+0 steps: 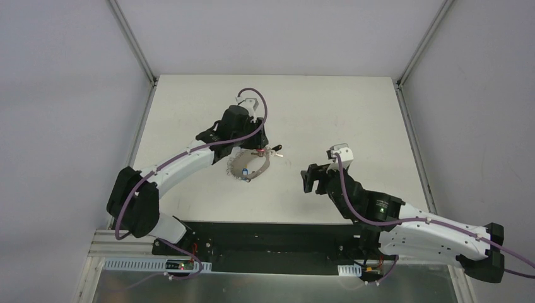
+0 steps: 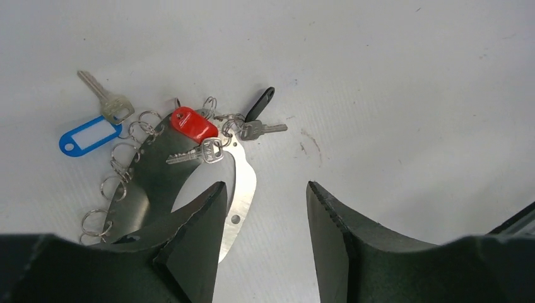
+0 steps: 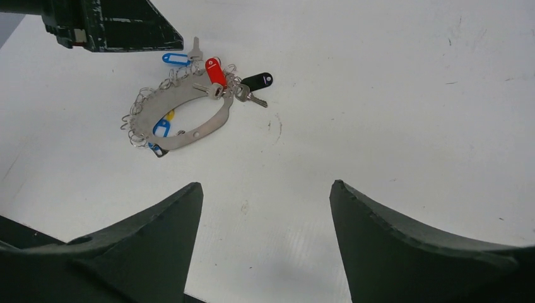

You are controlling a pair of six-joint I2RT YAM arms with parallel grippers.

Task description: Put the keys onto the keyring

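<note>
1. Centrally on the white table (image 1: pixel 347 113) I log the keyring (image 2: pixel 243 189), a flat oval metal band lying flat. Small split rings (image 2: pixel 117 167) are strung along its outer edge.
2. One red-tagged key (image 2: pixel 192 124): the tag sits at the band's far end and the silver blade lies across the band.
3. One black-tagged key (image 2: pixel 260 103): just outside the band, beside the red one, touching the cluster of rings there.
4. One blue-tagged key (image 2: pixel 88 136): outside the band on its ring-strung side. I cannot tell whether it is linked on.
5. One second blue tag (image 3: pixel 162 128): inside the oval, seen from the right wrist.
6. My left gripper (image 2: pixel 265 186): above the keyring's far end, jaws moderately parted with nothing between them. One finger overlaps the band in its own view.
7. My right gripper (image 3: pixel 266 184): well apart from the keyring, off to its right, jaws wide and empty.
</note>
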